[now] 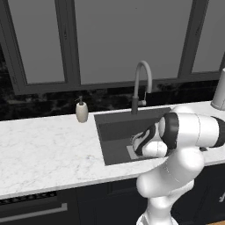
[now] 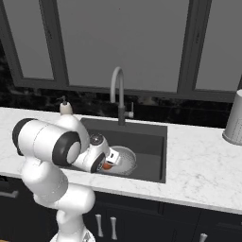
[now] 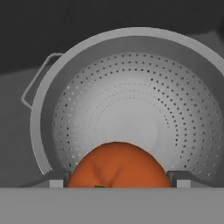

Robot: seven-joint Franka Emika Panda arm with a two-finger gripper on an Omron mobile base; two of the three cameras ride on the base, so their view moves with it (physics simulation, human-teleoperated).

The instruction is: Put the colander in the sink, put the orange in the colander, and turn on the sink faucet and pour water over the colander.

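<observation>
My gripper (image 3: 117,181) is clamped on the orange (image 3: 117,165), one finger tip pressed against each side of the fruit, and I hold it directly above the open mouth of the colander (image 3: 131,109). In the hand view the colander's perforated silver bowl spreads beneath the orange, its rolled rim curving round and one small side handle sticking out at the left. From the right base view the colander (image 2: 124,159) sits on the floor of the sink (image 2: 146,142), toward the basin's front edge and left of its middle, with my hand low inside the basin and a sliver of the orange (image 2: 108,166) showing at the colander's near-left rim. I cannot tell whether the orange touches the colander's wall. The sink faucet (image 2: 119,94) stands at the back edge of the basin, its arched spout reaching forward over it. A cream soap pump bottle (image 1: 81,110) rests on the white marble tabletop (image 1: 44,149) just beside the sink's back left corner. A grey canister (image 2: 234,120) stands near the tabletop's right edge, well apart from the sink.
</observation>
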